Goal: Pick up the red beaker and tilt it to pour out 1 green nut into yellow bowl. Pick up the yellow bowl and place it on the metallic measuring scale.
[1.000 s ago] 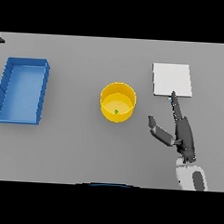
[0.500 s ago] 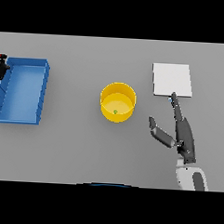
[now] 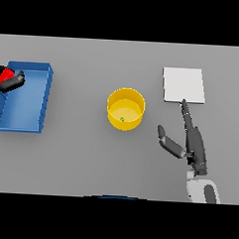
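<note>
Fingers of the right hand [image 3: 192,145] are straight and spread, thumb held out toward the left, with nothing between them; the longest tip points at the near edge of the metallic measuring scale [image 3: 183,85], which lies flat on the grey counter [image 3: 79,159]. That hand hangs to the right of the yellow bowl [image 3: 125,108] and clear of it.

At the far left edge, the fingers of the left hand [image 3: 12,81] are curled round the red beaker [image 3: 1,76], holding it over the left rim of the blue tray [image 3: 24,97]. Only a small part of the beaker shows, so its tilt cannot be told.

The bowl stands upright near the middle of the counter, between tray and scale, and 1 green nut [image 3: 122,119] lies on its floor. Judged from that, the pour looks done, and the step in hand is putting the beaker away on the left while the right hand readies for the bowl.

The next move likely calls for the right hand to travel left toward the bowl's right wall, keep thumb and fingers apart until they straddle the rim or wall, then clamp firmly. The bowl must stay level on the lift so the nut does not roll out, and must land squarely within the scale's plate.
</note>
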